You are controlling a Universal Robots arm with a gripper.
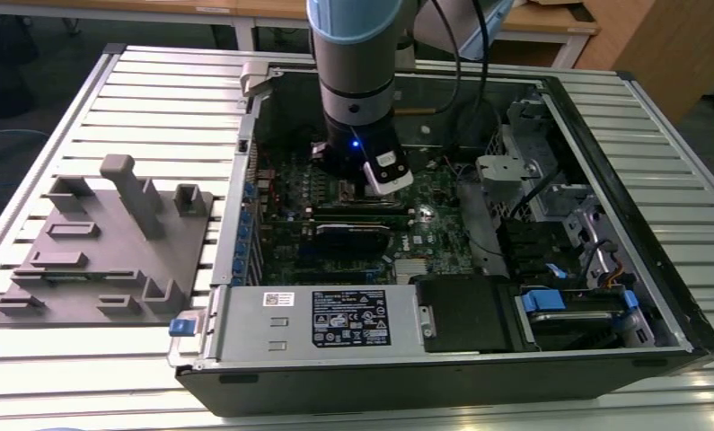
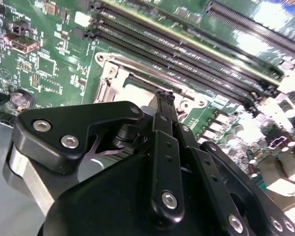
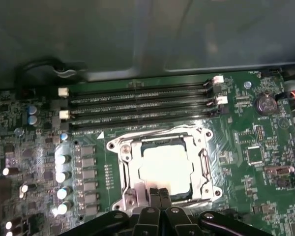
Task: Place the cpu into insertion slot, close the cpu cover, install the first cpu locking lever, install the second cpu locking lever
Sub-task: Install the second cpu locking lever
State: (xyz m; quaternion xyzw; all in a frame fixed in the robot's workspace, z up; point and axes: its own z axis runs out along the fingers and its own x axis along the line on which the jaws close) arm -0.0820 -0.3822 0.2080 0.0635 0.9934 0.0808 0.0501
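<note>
Gripper (image 3: pixel 160 192) fingertips pinched together, holding nothing, right at the cpu cover (image 3: pixel 163 167) edge; cpu (image 3: pixel 165 167) sits flat, square-on in the insertion slot (image 3: pixel 137 147).

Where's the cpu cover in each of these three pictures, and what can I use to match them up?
Exterior view: the cpu cover sits on the motherboard just under the arm's wrist, mostly hidden.
First wrist view: cpu cover lies closed around the pale cpu, just above the gripper.
Second wrist view: cpu cover shows beyond the gripper.
Shared landmark: the memory slots beside the socket.
</note>
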